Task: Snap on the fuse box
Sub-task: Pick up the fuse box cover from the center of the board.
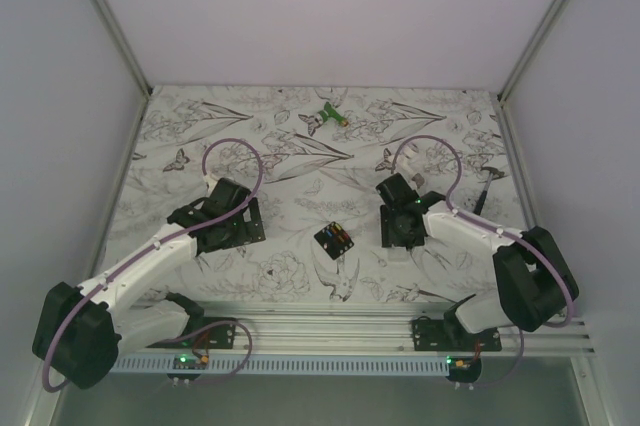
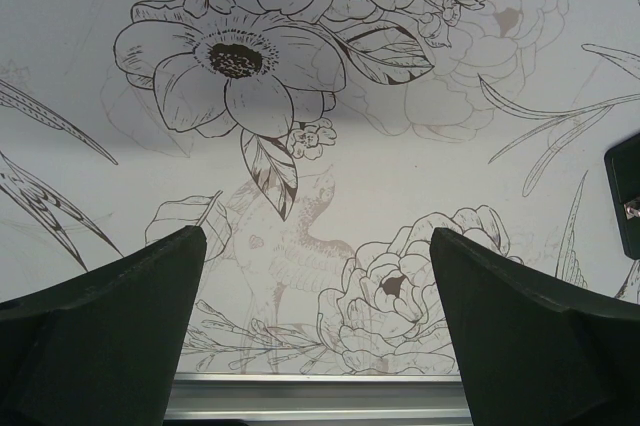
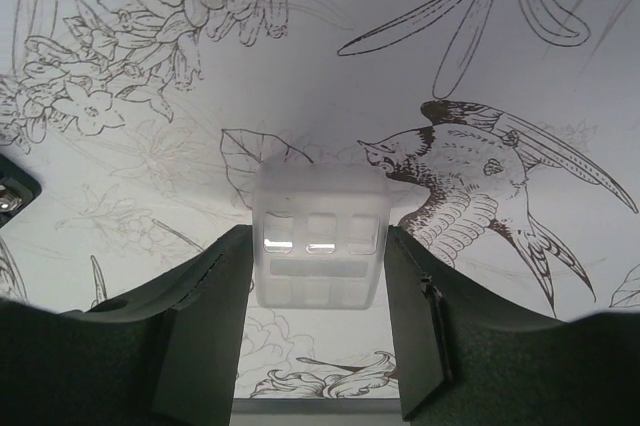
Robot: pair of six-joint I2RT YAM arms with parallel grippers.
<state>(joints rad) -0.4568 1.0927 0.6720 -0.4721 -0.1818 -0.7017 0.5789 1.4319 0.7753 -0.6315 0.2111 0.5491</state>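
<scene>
The fuse box (image 1: 334, 238) is a small black block with coloured fuses in its face, lying on the floral mat between the two arms. Its edge shows at the right of the left wrist view (image 2: 625, 196) and at the left of the right wrist view (image 3: 12, 194). My right gripper (image 3: 318, 238) (image 1: 404, 228) stands right of the box, shut on a translucent white cover (image 3: 318, 216) with small windows. My left gripper (image 2: 318, 246) (image 1: 226, 228) is open and empty, left of the box, low over the mat.
A green-and-white object (image 1: 326, 116) lies at the back of the mat. A small dark item (image 1: 491, 175) lies near the right wall. An aluminium rail (image 1: 340, 321) runs along the near edge. White walls enclose the mat on three sides.
</scene>
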